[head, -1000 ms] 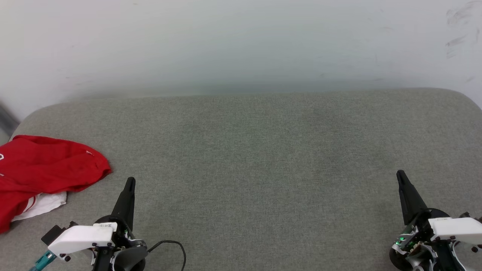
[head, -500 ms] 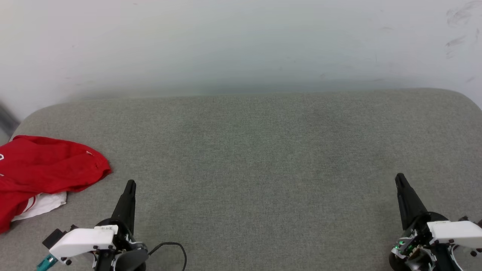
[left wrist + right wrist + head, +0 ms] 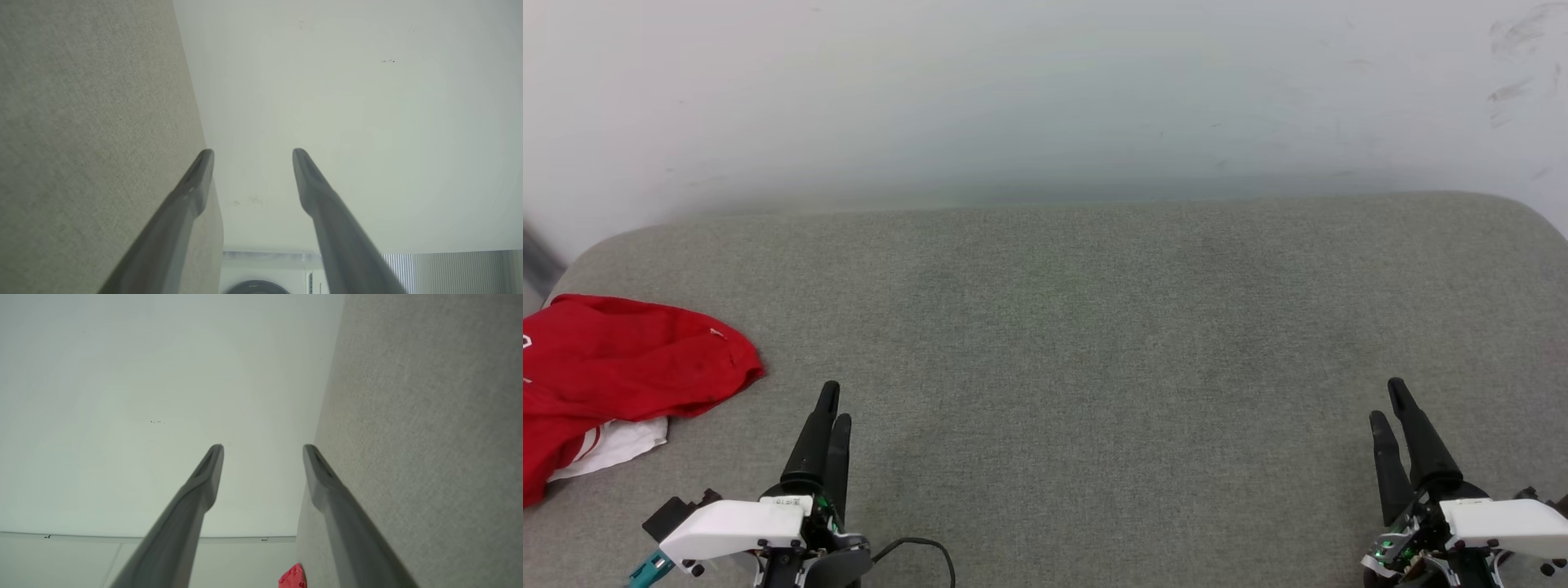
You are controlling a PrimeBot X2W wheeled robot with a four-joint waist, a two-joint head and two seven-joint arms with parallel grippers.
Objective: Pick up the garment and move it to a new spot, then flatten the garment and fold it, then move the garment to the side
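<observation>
— Jaws stand apart on the left end effector (image 3: 836,402) and the right end effector (image 3: 1386,398), both empty.
— And the garment (image 3: 629,359)?
— Crumpled at the left edge of the counter (image 3: 1078,327). A shallow pinch could drag it overboard, I reckon.
</observation>
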